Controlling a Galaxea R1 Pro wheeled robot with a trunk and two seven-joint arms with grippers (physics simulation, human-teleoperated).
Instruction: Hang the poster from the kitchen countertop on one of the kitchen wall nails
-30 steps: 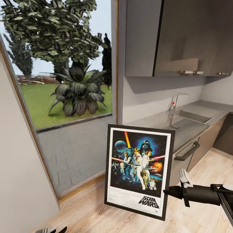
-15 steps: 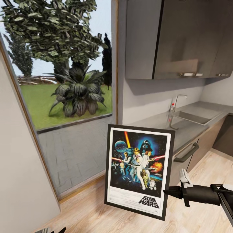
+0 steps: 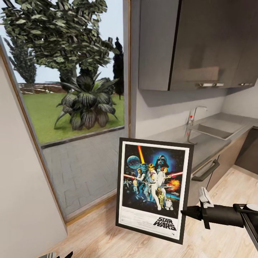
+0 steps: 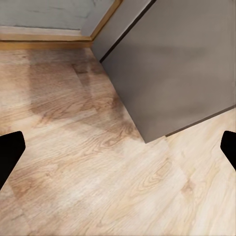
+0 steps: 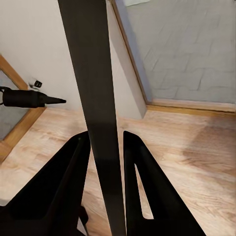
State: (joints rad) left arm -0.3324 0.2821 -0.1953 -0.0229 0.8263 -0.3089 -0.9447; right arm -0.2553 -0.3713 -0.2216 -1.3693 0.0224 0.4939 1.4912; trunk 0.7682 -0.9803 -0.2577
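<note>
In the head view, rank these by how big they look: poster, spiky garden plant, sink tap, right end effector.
1. Poster, though it is nearest the camera, which inflates it.
2. Spiky garden plant, smaller in the picture but far outside.
3. Right end effector.
4. Sink tap; it looks clearly smaller than the end effector, so it is plainly last.

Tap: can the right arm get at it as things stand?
Probably not: the right gripper is shut on the poster, and the tap stands well beyond it on the kitchen countertop.
</note>
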